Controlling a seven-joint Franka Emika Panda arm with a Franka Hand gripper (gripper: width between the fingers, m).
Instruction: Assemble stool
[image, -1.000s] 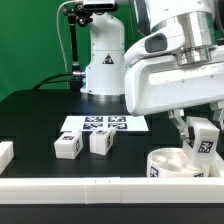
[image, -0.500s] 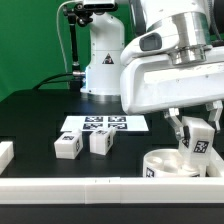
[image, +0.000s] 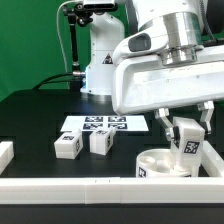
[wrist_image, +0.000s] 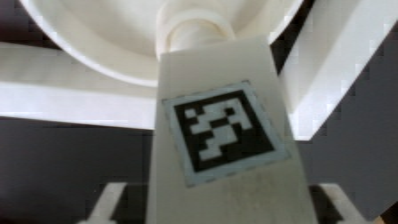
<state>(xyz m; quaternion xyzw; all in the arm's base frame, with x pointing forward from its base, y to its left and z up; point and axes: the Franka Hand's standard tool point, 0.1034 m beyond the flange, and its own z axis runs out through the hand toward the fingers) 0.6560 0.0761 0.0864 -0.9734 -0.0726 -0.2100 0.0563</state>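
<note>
white plastic leg (image: 190, 148) is pinched in the closed end effector (image: 186, 128), tip at the round seat (image: 155, 158); insertion seems underway, and the next move calls for aligned screwing-in.

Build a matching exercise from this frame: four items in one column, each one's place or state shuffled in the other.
Items
1. gripper
2. seat
3. loose legs
4. marker board

Place or state
A. lies flat on the table, behind the loose legs
B. shut on a leg
C. at the exterior view's right, below the held leg
D. side by side in front of the marker board

Pairs: 1-B, 2-C, 3-D, 4-A
</note>
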